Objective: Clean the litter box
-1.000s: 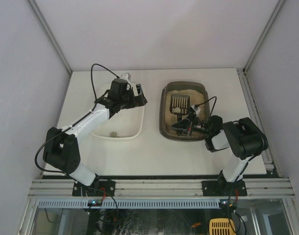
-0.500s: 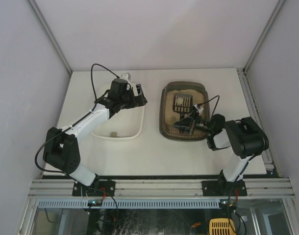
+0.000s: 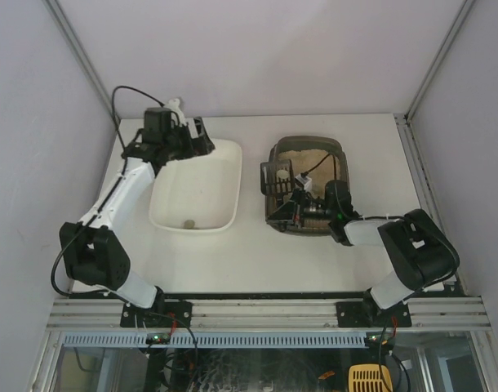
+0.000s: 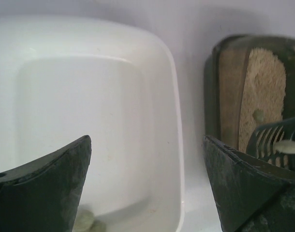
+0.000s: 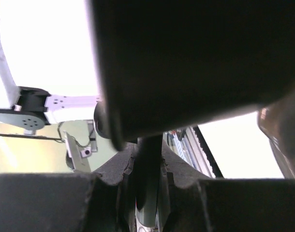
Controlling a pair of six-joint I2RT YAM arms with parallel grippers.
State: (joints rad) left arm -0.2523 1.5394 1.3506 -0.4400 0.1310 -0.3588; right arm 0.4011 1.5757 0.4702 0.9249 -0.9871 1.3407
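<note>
The dark brown-grey litter box (image 3: pixel 340 159) with beige litter stands right of centre; it also shows at the right of the left wrist view (image 4: pixel 228 87). My right gripper (image 3: pixel 296 204) is shut on the handle (image 5: pixel 147 183) of a dark slotted scoop (image 3: pixel 277 178), which is tipped up over the box's left side. In the left wrist view the scoop (image 4: pixel 271 140) carries a pale clump (image 4: pixel 287 146), and another clump (image 4: pixel 258 115) lies in the litter. My left gripper (image 3: pixel 200 137) is open and empty above the middle of the far edge of the white tray (image 3: pixel 233 175).
The white tray (image 4: pixel 80 106) lies left of the litter box and holds small clumps near its front wall (image 3: pixel 188 223), also seen in the left wrist view (image 4: pixel 84 221). Walls enclose the table at back and sides.
My left arm swung back and left, from the white tray's far right corner to the middle of its far edge. My right gripper moved the scoop from the box's middle to its left side and tipped it up.
</note>
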